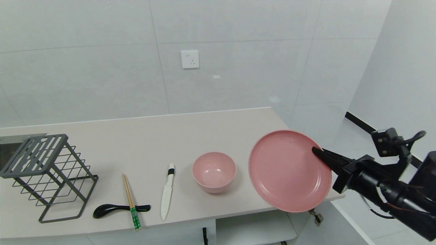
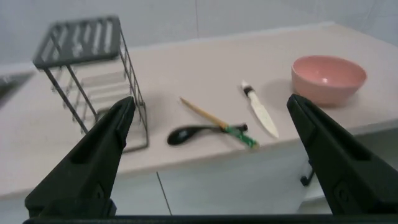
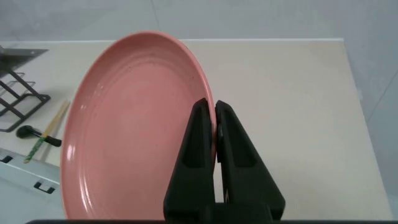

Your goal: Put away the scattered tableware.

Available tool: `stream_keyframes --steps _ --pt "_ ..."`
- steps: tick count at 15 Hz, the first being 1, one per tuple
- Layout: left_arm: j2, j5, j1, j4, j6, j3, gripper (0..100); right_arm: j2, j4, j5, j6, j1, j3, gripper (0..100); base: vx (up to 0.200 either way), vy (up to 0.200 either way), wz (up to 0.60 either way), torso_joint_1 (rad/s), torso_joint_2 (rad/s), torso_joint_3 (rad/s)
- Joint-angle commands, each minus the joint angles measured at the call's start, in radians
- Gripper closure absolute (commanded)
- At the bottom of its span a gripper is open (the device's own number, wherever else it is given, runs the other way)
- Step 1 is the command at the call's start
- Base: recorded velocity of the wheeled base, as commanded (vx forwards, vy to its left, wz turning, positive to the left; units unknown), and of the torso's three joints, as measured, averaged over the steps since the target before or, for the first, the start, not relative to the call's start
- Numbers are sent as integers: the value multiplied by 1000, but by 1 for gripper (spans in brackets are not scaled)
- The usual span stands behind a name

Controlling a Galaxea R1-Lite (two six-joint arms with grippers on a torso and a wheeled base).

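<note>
A pink plate (image 1: 286,170) is held tilted above the counter's right end, my right gripper (image 1: 318,152) shut on its right rim; in the right wrist view the fingers (image 3: 214,127) pinch the plate (image 3: 130,118) edge. A pink bowl (image 1: 214,172) sits left of the plate. Further left lie a white knife (image 1: 167,193), wooden chopsticks (image 1: 130,200) and a black spoon (image 1: 109,209). My left gripper (image 2: 208,134) is open in front of the counter, with the spoon (image 2: 189,134), chopsticks (image 2: 217,121), knife (image 2: 260,112) and bowl (image 2: 328,78) beyond it.
A dark wire rack (image 1: 44,170) stands at the counter's left end, also rack (image 2: 87,68) in the left wrist view. The counter (image 1: 143,136) backs onto a tiled wall with a socket (image 1: 189,59). Past the counter's right edge is open floor.
</note>
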Motion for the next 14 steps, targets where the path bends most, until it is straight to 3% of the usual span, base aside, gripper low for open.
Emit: stream_keyframes --steps 1,2,3,5,6,8,10,13,14 --pt "1 3 1 -185 23 0 0 -98 1 1 -1 7 23 100 0 0 0 0 0 0" --pt "1 5 1 -271 20 0 0 -104 1 1 -1 7 23 100 0 0 0 0 0 0" --pt "1 20 1 -283 8 -6 0 -104 1 1 -1 10 24 100 0 0 0 0 0 0" --pt "29 12 3 -200 -11 -66 0 -111 1 1 -1 10 26 100 0 0 0 0 0 0" --pt "92 9 -2 -116 -12 -158 0 -131 3 2 -1 9 30 100 0 0 0 0 0 0" --pt "188 -14 -13 -73 -12 -249 0 -145 3 2 -2 5 35 100 0 0 0 0 0 0" --pt "264 -100 -16 -76 -4 -298 0 -145 4 2 -2 4 36 100 0 0 0 0 0 0" --pt "417 -287 -17 -82 -11 -362 0 -147 4 2 -5 -1 49 100 0 0 0 0 0 0" --pt "472 -319 -17 -84 -12 -382 0 -147 4 2 -5 -1 49 100 0 0 0 0 0 0"
